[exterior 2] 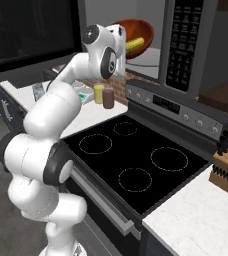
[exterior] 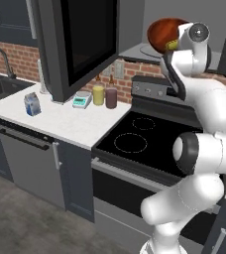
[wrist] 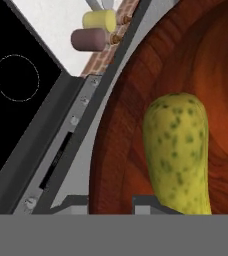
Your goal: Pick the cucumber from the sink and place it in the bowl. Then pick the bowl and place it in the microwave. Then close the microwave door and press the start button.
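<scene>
My gripper (wrist: 111, 202) is shut on the rim of the reddish-brown bowl (wrist: 136, 100), with a fingertip on each side of the rim. The yellow-green cucumber (wrist: 178, 150) lies inside the bowl. In the base views the bowl (exterior: 162, 32) (exterior 2: 136, 30) is held high, tilted, at the mouth of the open microwave (exterior 2: 186, 40), above its grey floor and turntable (exterior: 147, 49). The cucumber (exterior 2: 134, 45) shows against the bowl's inside. The microwave door (exterior: 80, 39) stands swung open to the left. At the far left lies the black sink (exterior: 1, 87).
A black cooktop (exterior: 135, 136) and its control strip (exterior 2: 176, 107) lie below the bowl. A yellow jar (exterior: 98, 95), a maroon jar (exterior: 111, 98), a small scale (exterior: 81, 100) and a blue carton (exterior: 32, 104) stand on the white counter. A knife block (exterior 2: 227, 172) stands right of the stove.
</scene>
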